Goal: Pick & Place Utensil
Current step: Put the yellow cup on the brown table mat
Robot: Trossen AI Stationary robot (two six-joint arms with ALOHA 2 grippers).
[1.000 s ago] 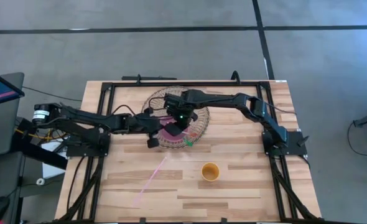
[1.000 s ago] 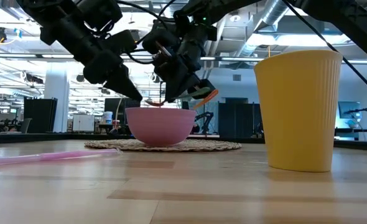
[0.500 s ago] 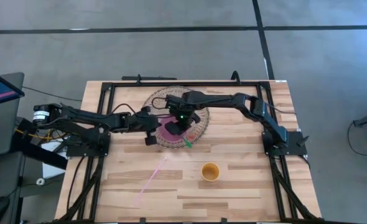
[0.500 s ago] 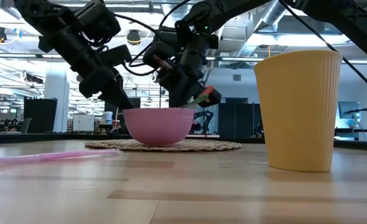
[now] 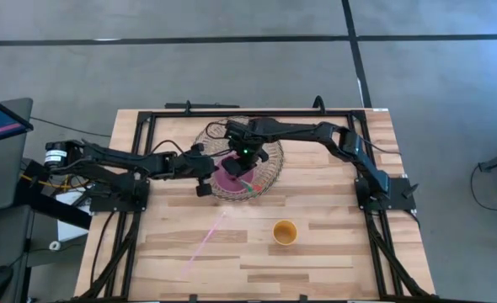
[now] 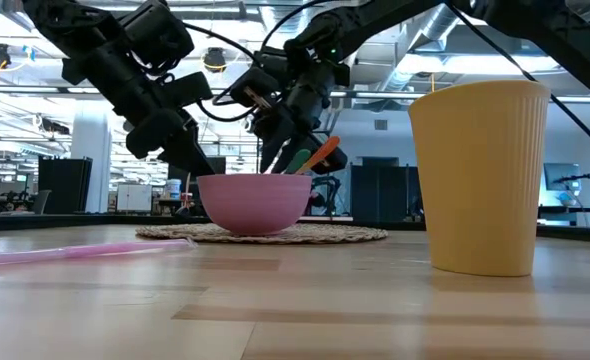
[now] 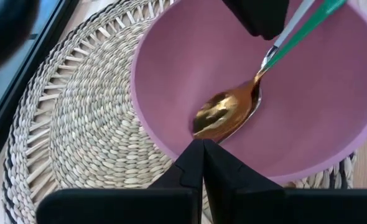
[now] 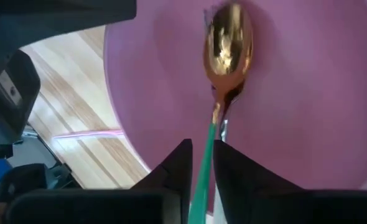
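The right pincer (image 5: pixel 242 156) hangs over the pink bowl (image 5: pixel 232 175), its fingers (image 8: pixel 233 177) set on either side of the green handle of the spoon (image 7: pixel 246 99). The right wrist view shows narrow gaps between handle and pads, so the fingers stand slightly spread rather than clamped. Half a second ago this pincer sat in nearly the same place.

The spoon lies inside the bowl. Its gold head rests on the bowl's inner wall near the bottom, and its green handle slopes up over the rim. In the low view the handle tip (image 6: pixel 315 157) leans at a slant above the rim, where earlier it was held lower and more level.

The left pincer (image 5: pixel 203 187) has moved slightly and come down a little at the left edge of the bowl, fingers (image 7: pixel 190 168) pressed together just outside the rim.

The bowl stands on a round woven mat (image 5: pixel 269 172) at the rear centre of the table (image 5: pixel 333 252). A yellow cup (image 5: pixel 285 231) stands upright nearer the front, well apart from the bowl. A pink straw (image 5: pixel 205 242) lies flat on the table to the left of the cup. None of these three has shifted.
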